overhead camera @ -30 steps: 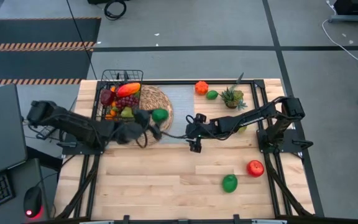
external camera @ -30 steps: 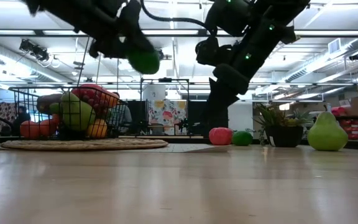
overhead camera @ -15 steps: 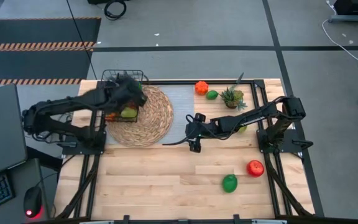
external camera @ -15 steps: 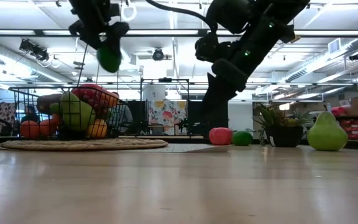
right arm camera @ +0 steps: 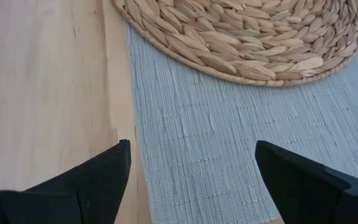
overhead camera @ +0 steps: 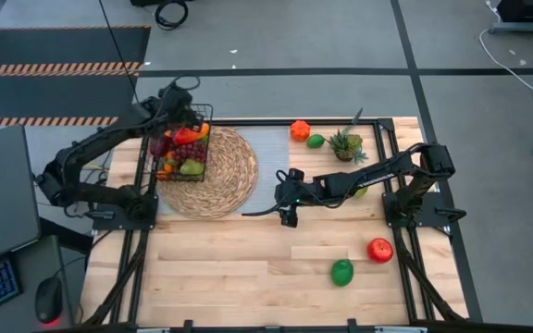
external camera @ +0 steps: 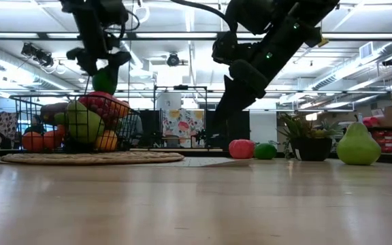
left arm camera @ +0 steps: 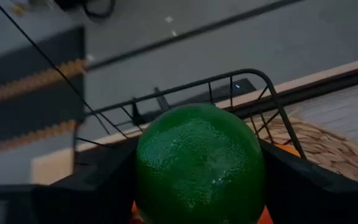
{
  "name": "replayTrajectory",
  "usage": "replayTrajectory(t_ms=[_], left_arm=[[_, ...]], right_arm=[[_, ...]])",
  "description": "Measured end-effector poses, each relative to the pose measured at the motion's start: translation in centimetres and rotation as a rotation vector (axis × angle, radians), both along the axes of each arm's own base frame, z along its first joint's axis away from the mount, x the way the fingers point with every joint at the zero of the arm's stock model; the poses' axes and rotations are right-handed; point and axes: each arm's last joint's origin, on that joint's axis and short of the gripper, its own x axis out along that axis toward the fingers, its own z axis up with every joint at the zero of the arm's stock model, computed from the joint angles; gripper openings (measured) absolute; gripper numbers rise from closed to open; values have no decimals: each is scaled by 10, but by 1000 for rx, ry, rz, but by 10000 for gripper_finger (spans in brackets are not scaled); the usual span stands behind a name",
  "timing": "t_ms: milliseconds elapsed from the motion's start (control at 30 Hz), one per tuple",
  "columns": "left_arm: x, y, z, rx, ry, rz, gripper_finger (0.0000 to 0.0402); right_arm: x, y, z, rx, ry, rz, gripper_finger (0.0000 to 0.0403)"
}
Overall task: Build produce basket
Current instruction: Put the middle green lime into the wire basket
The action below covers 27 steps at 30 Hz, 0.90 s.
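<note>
The black wire basket [overhead camera: 148, 159] stands on the left part of a round woven mat [overhead camera: 229, 176], filled with produce [overhead camera: 185, 153]: red, green, orange and dark pieces. My left gripper [overhead camera: 179, 109] hangs over the basket's far end, shut on a green lime [left arm camera: 197, 162], which also shows above the heap in the low view [external camera: 105, 80]. My right gripper [overhead camera: 290, 199] hovers open over a grey cloth mat [right arm camera: 229, 137], with nothing between its fingers [right arm camera: 98, 180]. Loose produce lies around the table. My left gripper pinches the lime between its two fingers, one on each opposite side [left arm camera: 143, 171]. The fingers slant down toward the table's far edge. The lime is lifted clear, above the basket's far rim [left arm camera: 241, 74] and the piled produce.
An orange [overhead camera: 300, 129], a lime [overhead camera: 316, 141] and a spiky potted plant [overhead camera: 345, 145] stand at the back right. A pear [external camera: 358, 144] is near the right arm. A red apple [overhead camera: 380, 250] and a green lime [overhead camera: 342, 272] lie on the near right.
My left gripper has carried the lime from over the woven mat's right side toward the table's far left, turning and staying at about the same height, and now hangs over the basket. It has stayed shut on the lime.
</note>
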Motion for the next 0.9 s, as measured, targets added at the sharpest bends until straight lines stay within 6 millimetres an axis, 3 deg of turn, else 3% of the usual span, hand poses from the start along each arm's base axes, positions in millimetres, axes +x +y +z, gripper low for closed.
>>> replayTrajectory(t_ms=[433, 900], left_arm=[[-17, 41, -23, -107, 58, 74, 283], [-8, 51, -48, -214, 171, 32, 354]], right_arm=[[3, -1, 3, -48, -33, 24, 348], [3, -12, 3, -55, -24, 12, 348]])
